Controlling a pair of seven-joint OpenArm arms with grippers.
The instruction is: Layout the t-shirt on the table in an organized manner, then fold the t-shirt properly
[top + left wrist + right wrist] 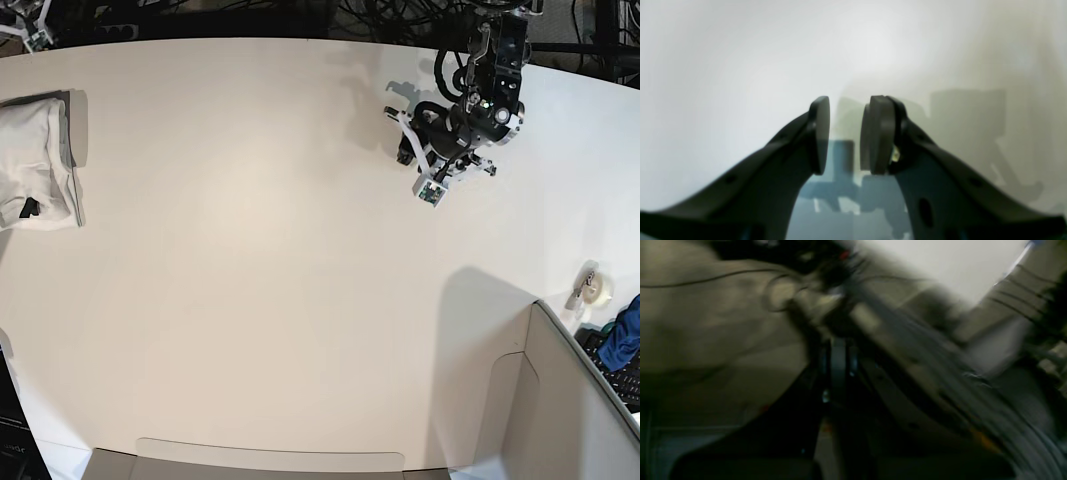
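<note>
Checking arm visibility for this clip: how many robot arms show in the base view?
2. The left arm shows, over the table near its far right edge. The right arm shows just partly, at the top left corner; its wrist camera shows only a blurred gripper, shut.

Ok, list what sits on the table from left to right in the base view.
t-shirt, folded at the left edge → left arm's pincer, hovering over bare table → roll of tape → blue cloth at the right edge.

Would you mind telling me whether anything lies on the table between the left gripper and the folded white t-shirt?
Nothing visible does: bare off-white tabletop stretches between the left gripper and the folded white cotton t-shirt at the base view's left edge.
</note>
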